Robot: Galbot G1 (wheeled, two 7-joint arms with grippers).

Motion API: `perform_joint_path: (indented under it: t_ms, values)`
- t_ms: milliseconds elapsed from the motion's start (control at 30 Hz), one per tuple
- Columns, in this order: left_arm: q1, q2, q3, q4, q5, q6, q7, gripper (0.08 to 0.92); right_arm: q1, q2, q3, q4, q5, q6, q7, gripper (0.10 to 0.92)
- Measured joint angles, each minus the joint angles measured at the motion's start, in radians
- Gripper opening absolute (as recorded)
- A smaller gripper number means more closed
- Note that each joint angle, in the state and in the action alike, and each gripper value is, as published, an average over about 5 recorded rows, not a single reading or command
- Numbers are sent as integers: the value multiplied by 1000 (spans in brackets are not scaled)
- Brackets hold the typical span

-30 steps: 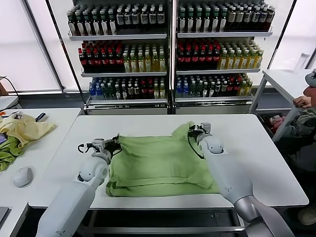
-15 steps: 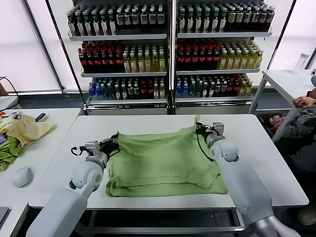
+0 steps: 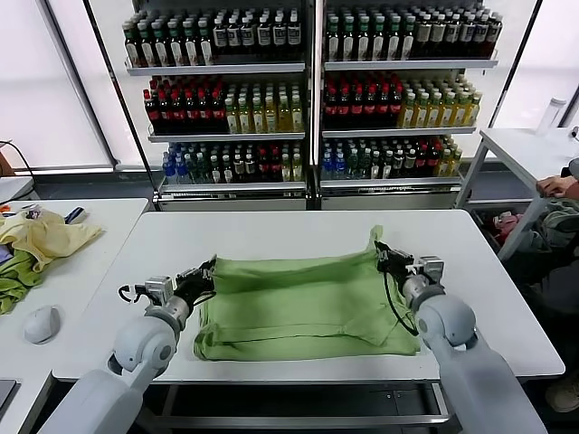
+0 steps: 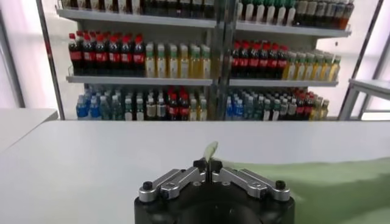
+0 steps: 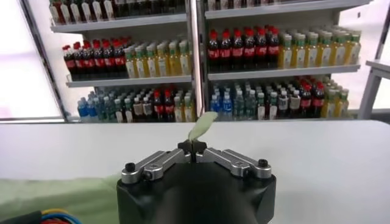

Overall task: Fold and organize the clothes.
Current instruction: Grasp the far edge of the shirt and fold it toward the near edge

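Observation:
The light green polo shirt (image 3: 294, 303) lies folded on the white table (image 3: 298, 231), stretched wide between my two grippers. My left gripper (image 3: 201, 276) is shut on the shirt's far left corner; a tip of green fabric (image 4: 209, 151) sticks up between its closed fingers (image 4: 200, 164). My right gripper (image 3: 384, 253) is shut on the far right corner, with a green tip (image 5: 201, 126) standing out of its fingers (image 5: 184, 147). The far edge is lifted slightly and taut. The collar, buttons and printed graphic are hidden.
A pale yellow garment (image 3: 45, 237) and darker green cloth (image 3: 11, 289) lie on the side table at left with a white mouse (image 3: 41, 323). Bottle shelves (image 3: 308, 90) stand behind the table. A person's arm shows at far right (image 3: 554, 185).
Both grippers have moved toward the table's near edge and farther apart, pulling the shirt's far edge with them. The shirt now lies wider and shorter.

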Motion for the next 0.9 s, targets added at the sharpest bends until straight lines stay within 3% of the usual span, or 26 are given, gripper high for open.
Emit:
perform_joint_path:
  t_ms: [467,633,900]
  values:
    - [89,13,13,-27,71,22,18,96,-162,22,54,76,-38,-1,31,117]
    - [110,13,19,-34,141,22,28,135,-194,30,51,96,-66,-15,34,220]
    - [155,-8,-4,-75,263,17,11,355,-248,28,71,156,-97,-13,37,453]
